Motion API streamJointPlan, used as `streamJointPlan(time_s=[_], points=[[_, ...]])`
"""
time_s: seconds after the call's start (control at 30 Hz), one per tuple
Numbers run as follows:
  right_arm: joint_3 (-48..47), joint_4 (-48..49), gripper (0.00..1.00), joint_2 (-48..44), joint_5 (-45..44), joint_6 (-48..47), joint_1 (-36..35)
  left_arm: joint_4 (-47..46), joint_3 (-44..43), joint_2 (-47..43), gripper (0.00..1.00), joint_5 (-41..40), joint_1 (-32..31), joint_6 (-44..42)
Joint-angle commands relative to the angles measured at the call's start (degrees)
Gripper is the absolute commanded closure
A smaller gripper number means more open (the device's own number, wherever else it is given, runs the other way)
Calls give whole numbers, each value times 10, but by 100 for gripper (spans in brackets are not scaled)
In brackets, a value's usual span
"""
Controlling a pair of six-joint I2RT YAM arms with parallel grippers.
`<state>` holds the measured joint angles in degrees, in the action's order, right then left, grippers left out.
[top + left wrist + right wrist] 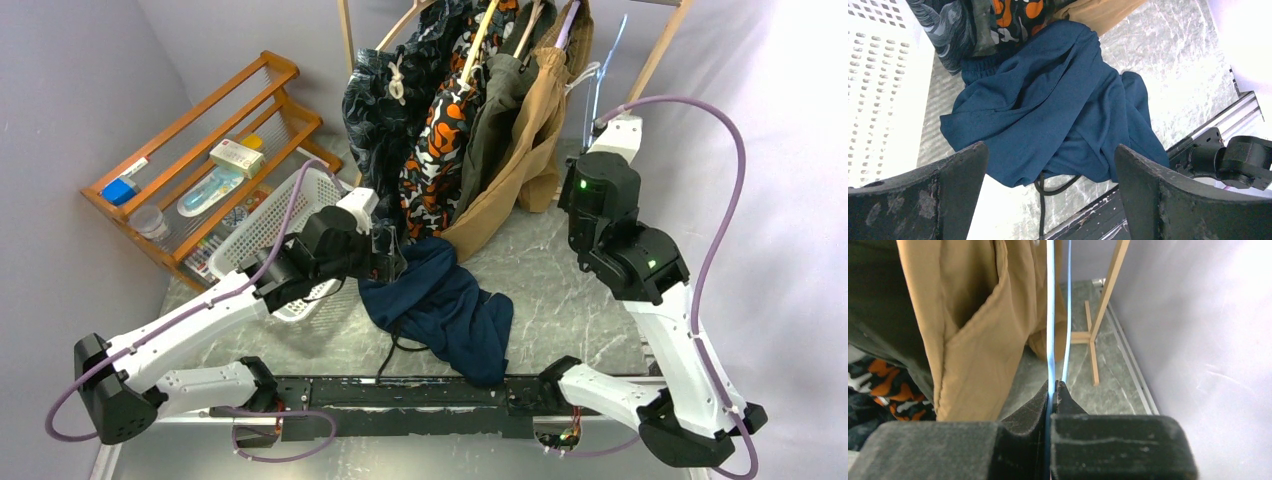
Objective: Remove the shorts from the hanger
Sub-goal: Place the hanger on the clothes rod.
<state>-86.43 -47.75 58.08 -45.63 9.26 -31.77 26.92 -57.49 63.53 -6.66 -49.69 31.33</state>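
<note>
Grey marbled tabletop (570, 290) lies under everything, with pale walls behind. Your left gripper (1050, 149) is spread as wide as it goes. Its dark fingers (928, 200) are clear of all cloth and nothing sits between them. It hovers well above the navy shorts (1058, 100), which lie crumpled in a soft heap on the table, off any hanger. A black cord (1042, 200) shows at their near edge.

Your right gripper (1054, 387) is pinched tight on the thin pale-blue hanger (1050, 315), which rises from between its pads just beside the tan shorts (973, 330).

Those tan shorts hang on the wooden rack (665, 45) beside three more pairs: the olive-grey shorts (495, 110), the camouflage shorts (440, 140) in orange, black and white, and the leaf-print shorts (375, 100) with a white drawstring. Left of your left gripper you have a white basket (270, 220).
</note>
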Motion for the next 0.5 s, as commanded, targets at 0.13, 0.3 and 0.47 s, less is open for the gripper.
streamJointPlan(time_s=[0.13, 0.3, 0.47], points=[[-36, 41, 100, 27, 89, -23, 53, 21, 13, -35, 1, -14, -1, -10], [-49, 46, 100, 51, 218, -47, 158, 38, 4, -31, 0, -8, -1, -20], [-57, 63, 100, 53, 274, -60, 242, 37, 12, -40, 0, -7, -1, -18]])
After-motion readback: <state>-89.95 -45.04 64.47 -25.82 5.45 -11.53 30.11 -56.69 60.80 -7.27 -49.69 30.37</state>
